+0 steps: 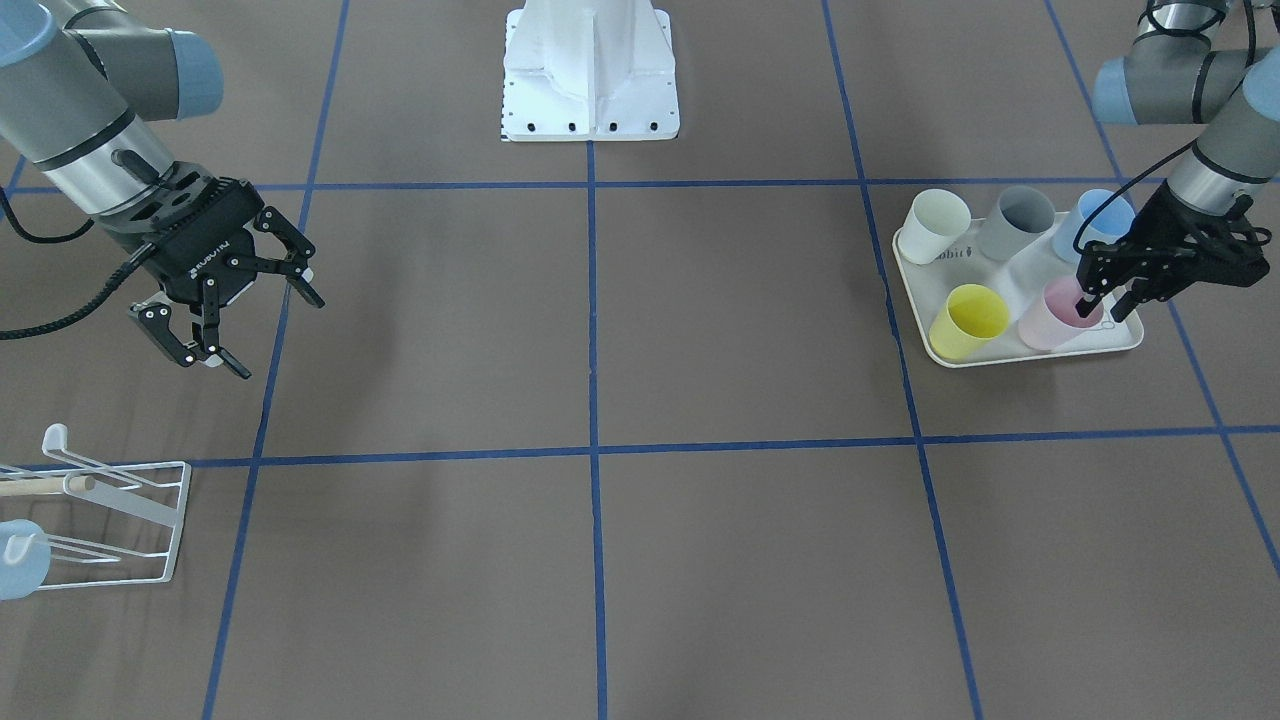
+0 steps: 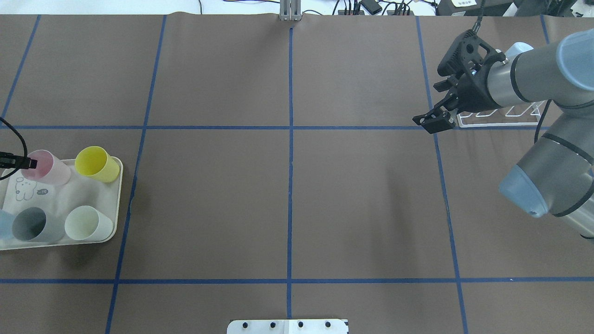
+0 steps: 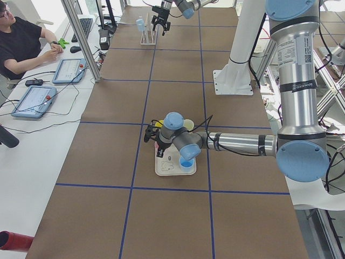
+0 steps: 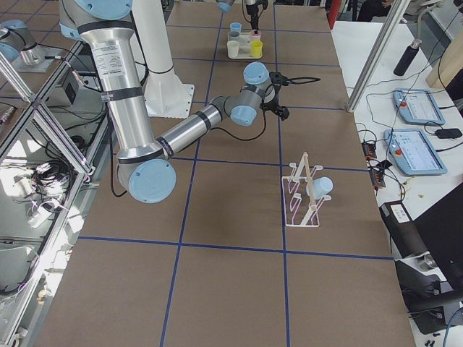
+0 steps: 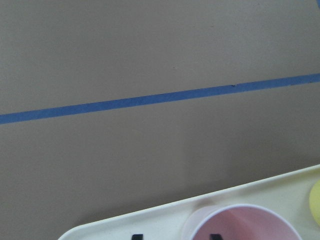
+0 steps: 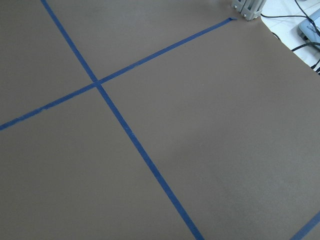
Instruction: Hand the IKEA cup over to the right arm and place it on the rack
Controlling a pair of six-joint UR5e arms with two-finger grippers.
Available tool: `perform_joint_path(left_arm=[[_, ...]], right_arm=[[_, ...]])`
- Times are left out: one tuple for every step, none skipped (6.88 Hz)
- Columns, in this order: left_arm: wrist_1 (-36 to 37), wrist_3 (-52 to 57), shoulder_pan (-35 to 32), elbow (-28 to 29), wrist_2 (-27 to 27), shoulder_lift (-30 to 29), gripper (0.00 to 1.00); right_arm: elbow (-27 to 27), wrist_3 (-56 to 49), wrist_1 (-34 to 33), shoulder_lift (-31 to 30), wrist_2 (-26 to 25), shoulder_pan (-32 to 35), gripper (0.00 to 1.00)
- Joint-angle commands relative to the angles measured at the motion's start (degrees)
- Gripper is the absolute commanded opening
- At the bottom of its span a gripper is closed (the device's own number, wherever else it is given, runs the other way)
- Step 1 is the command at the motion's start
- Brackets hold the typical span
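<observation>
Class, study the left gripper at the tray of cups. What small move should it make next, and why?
Probably close the left gripper on the pale pink plastic cup standing in the cream rabbit-print tray. Its jaws stand open astride the cup's wall, one finger inside, one outside, so only the grip is missing before lifting.

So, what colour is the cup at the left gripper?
Pink. The cup shows best in the front-facing view, with the left gripper astride its rim.

the right gripper (image 1: 282,338) body bears "robotiq", upside down. the tray (image 1: 1010,280) shows letters like "abic", partly hidden by a cup.
</observation>
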Motion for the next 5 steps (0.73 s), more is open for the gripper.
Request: perform_joint_path(left_arm=[[0.0,0.0,-0.1,-0.6,-0.1,0.6,0.14],[0.0,0.0,-0.2,-0.6,-0.3,0.6,0.00],[0.0,0.1,-0.5,-0.7,-1.9,0.6,0.00],[0.3,2.6,-0.9,-1.6,-4.2,0.9,0.00],[0.9,7.1,-4.1,-2.1,-7.7,1.7,0.00]], right_arm=[[-0.2,-0.1,0.1,0.0,-0.5,-0.6,1.00],[-0.2,-0.1,0.1,0.0,-0.5,-0.7,1.00],[-0.3,-0.2,0.1,0.0,-0.5,-0.8,1.00],[-0.3,-0.6,0.2,0.1,-0.5,-1.2,1.00],[-0.3,-0.8,0.4,0.1,-1.1,-1.6,1.00]])
